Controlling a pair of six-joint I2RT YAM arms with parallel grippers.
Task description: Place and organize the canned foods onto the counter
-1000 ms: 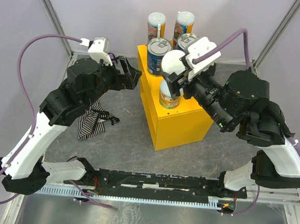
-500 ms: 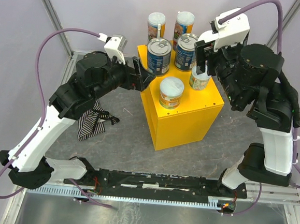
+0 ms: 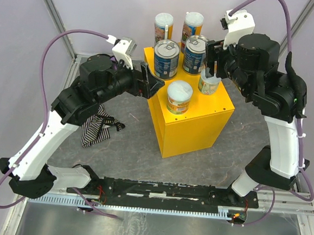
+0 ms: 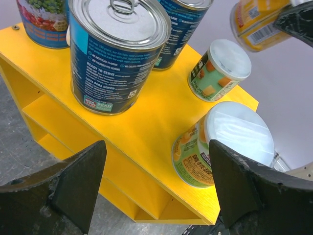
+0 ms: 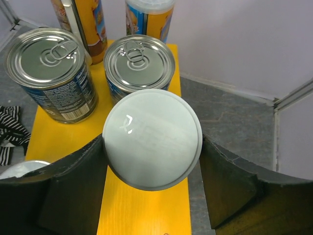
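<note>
I see pale lilac walls (image 3: 100, 15) behind and to both sides, softly and evenly lit; slanting metal struts (image 3: 55, 16) frame the cell; the table (image 3: 127, 148) is mottled grey; a black rail (image 3: 162, 191) runs along its near edge; a shiny steel sheet (image 3: 137, 230) lies nearest me.

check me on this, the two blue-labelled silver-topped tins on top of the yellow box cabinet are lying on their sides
No. The blue-labelled silver-topped tins, left and right, stand upright on the yellow box cabinet, pull-tab lids up; the right wrist view shows it.
</note>
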